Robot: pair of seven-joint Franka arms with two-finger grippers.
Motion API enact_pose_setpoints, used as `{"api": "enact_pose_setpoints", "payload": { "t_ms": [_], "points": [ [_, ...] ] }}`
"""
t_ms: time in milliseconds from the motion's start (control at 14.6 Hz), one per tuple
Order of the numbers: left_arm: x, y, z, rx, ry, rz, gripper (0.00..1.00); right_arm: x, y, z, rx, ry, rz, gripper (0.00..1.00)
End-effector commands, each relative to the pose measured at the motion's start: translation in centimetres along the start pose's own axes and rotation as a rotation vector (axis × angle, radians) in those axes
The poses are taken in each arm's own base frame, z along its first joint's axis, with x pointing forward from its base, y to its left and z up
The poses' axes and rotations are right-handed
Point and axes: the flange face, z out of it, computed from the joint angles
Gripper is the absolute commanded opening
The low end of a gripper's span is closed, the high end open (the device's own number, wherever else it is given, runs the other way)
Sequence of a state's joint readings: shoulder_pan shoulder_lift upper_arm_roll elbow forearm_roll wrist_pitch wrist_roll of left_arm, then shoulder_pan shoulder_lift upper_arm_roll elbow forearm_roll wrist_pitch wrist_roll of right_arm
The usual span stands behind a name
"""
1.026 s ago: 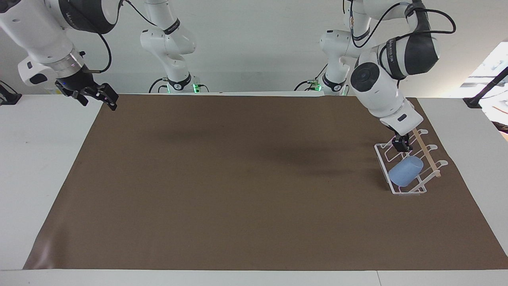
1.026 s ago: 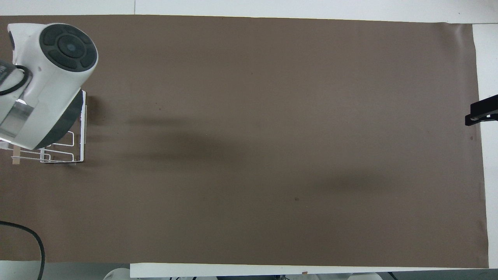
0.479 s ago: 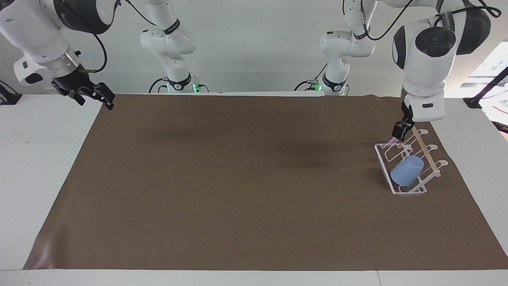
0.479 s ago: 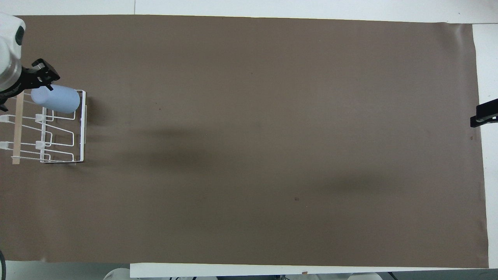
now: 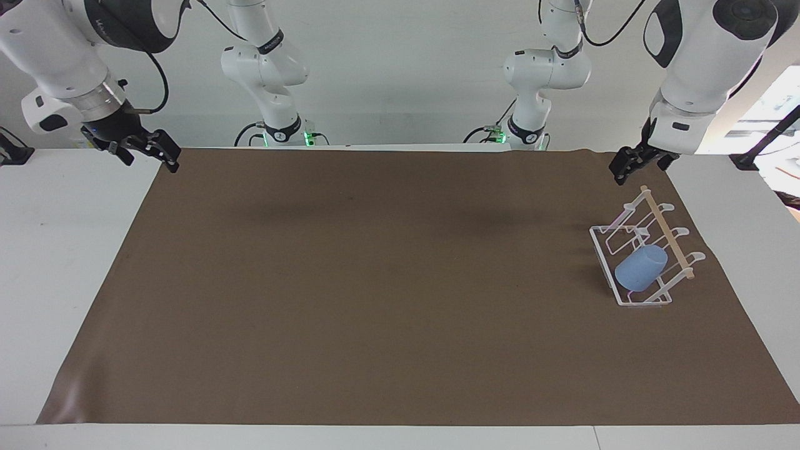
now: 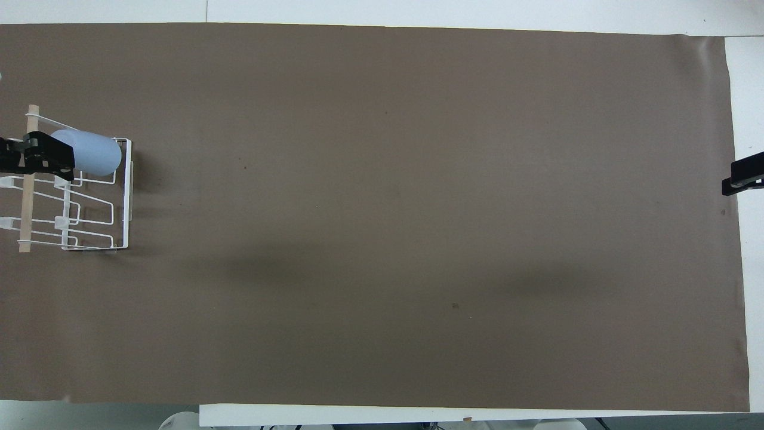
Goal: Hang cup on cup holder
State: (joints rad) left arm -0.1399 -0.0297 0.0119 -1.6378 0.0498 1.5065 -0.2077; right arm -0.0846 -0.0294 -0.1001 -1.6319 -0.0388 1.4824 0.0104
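Observation:
The light-blue cup [image 5: 640, 267] [image 6: 91, 153] hangs tilted on a prong of the white wire cup holder [image 5: 599, 253] [image 6: 127, 197], at the end of the rack farthest from the robots. The cup holder stands on the brown mat at the left arm's end of the table, its wooden rod [image 5: 667, 234] across the top. My left gripper [image 5: 637, 165] [image 6: 52, 159] is open and empty, raised in the air above the cup holder and touching nothing. My right gripper [image 5: 150, 156] [image 6: 743, 178] waits open and empty over the mat's edge at the right arm's end.
A brown mat [image 5: 375, 281] covers most of the white table [image 5: 62, 250]. Both arms' bases stand at the robots' edge of the table. Nothing else lies on the mat.
My left arm has lifted up and away from the cup holder, leaving the cup hanging on its prong. The right arm has hardly moved.

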Motion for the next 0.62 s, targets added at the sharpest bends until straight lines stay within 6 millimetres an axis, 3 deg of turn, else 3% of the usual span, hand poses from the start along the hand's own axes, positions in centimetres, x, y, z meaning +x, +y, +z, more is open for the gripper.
{"api": "enact_pose_setpoints", "payload": {
  "t_ms": [0,547],
  "points": [
    [0.0,-1.0,-1.2,-0.087,0.002,0.087,1.00,-0.8,0.1,0.0,0.020,-0.006,-0.018,0.99],
    [0.4,-0.3,-2.7,-0.128,0.029,0.163,1.00,-0.8,0.1,0.0,0.020,-0.006,-0.018,0.99]
  ]
}}
